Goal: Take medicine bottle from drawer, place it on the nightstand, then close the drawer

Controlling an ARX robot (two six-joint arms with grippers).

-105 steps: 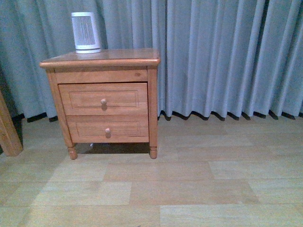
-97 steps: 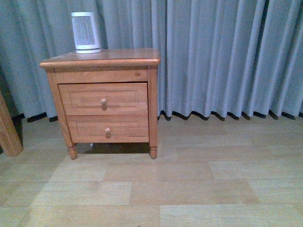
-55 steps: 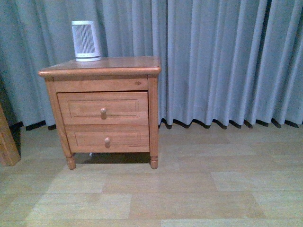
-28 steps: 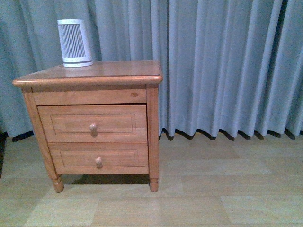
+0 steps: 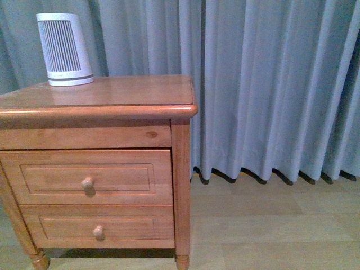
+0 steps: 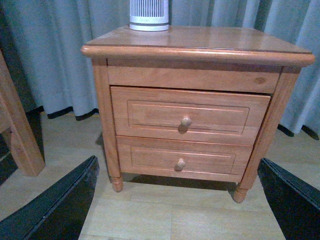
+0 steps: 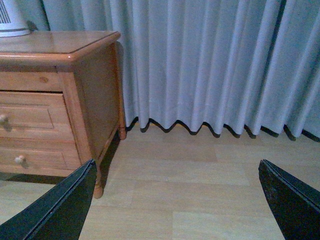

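Left fingers [image 6: 60, 205] and right fingers [image 7: 55, 205] spread, empty; I aim left at the drawer [image 6: 150, 114], bottle presumably inside.

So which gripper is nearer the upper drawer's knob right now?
Left, likely. The left gripper faces the drawer squarely, its knob straight ahead; the right gripper is off beside the nightstand, toward the curtain.
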